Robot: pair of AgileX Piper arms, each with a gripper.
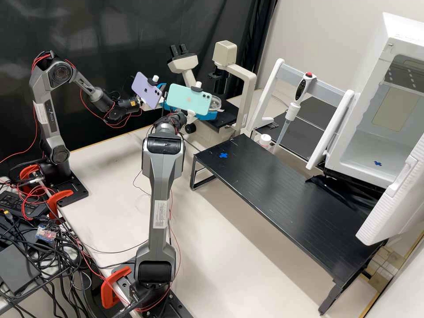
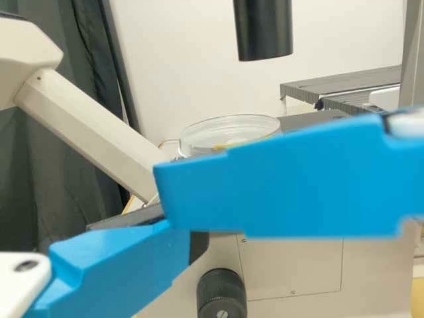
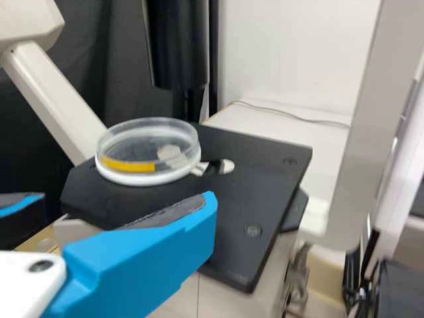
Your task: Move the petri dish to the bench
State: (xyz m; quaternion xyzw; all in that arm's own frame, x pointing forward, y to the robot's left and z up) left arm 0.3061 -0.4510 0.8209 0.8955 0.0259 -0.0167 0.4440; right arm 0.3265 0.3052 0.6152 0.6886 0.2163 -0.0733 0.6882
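Note:
The clear petri dish (image 1: 215, 103) rests on the microscope's black stage (image 1: 228, 111); the right wrist view shows the dish (image 3: 147, 151) upright with a yellow strip at its side. Close to it is my right gripper (image 1: 208, 116), partly behind the green phone; in its own view my right gripper (image 3: 129, 204) stands open before the dish, not touching it. Farther left is my left gripper (image 1: 162, 86), partly behind the phones. My left gripper (image 2: 165, 242) appears open. The right arm's finger crosses before the dish (image 2: 230, 131), hiding its lower part.
Above the dish hangs the microscope's dark cylinder (image 3: 177, 46), with a pale upright frame (image 1: 247, 97) to its right. A low black rack (image 1: 265, 190) stands on the bench (image 1: 110, 185). A pipette (image 1: 293, 106) and the open white chamber (image 1: 371, 141) are farther right.

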